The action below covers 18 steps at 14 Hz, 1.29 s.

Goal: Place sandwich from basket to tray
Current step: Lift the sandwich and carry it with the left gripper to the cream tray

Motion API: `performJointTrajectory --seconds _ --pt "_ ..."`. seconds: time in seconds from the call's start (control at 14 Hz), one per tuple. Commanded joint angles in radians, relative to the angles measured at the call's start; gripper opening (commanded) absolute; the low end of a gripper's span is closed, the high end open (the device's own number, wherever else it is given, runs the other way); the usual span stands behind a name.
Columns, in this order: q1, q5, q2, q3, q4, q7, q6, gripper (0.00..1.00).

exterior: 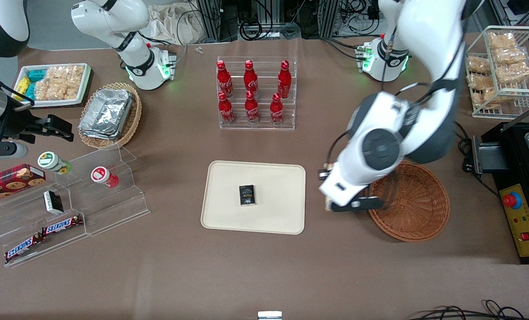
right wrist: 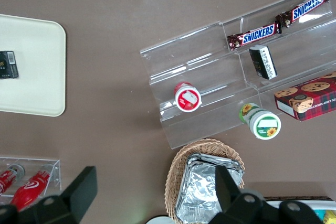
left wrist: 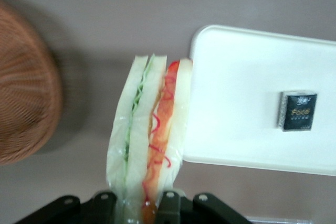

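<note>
My left gripper (left wrist: 137, 204) is shut on the clear-wrapped sandwich (left wrist: 149, 124), a pale bread wedge with green and orange-red filling, which hangs above the brown table. In the front view the gripper (exterior: 335, 195) hovers between the reddish-brown wicker basket (exterior: 417, 204) and the cream tray (exterior: 228, 213), close to the tray's edge, and the arm hides most of the sandwich. In the wrist view the sandwich's tip overlaps a corner of the tray (left wrist: 247, 66). The basket (left wrist: 21, 103) looks empty.
A small black box (exterior: 247, 195) lies in the middle of the tray. Farther from the front camera stands a clear rack of red cola bottles (exterior: 255, 95). A wire rack of bagged snacks (exterior: 499, 66) and a black machine (exterior: 524, 178) sit at the working arm's end.
</note>
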Motion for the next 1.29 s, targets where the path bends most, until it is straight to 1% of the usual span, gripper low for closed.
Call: performJointTrajectory --seconds 0.0,0.14,0.29,0.64,0.71,0.86,0.93,1.07,1.21 --pt "-0.047 0.015 0.145 0.010 0.083 -0.009 0.091 0.00" --pt "-0.070 0.020 0.212 0.012 0.079 -0.032 0.169 0.00" --pt "-0.073 0.021 0.252 0.012 0.079 -0.041 0.222 0.00" --pt "-0.107 0.021 0.270 0.012 0.079 -0.044 0.242 0.00" --pt "-0.107 0.018 0.275 0.012 0.077 -0.041 0.269 0.06" --pt "-0.107 0.026 0.281 0.012 0.053 -0.036 0.306 0.98" --pt "-0.107 0.027 0.278 0.012 0.037 -0.036 0.335 1.00" --pt "-0.108 0.033 0.264 0.012 0.033 -0.039 0.340 1.00" --pt "-0.122 0.032 0.217 0.018 0.007 -0.041 0.331 1.00"
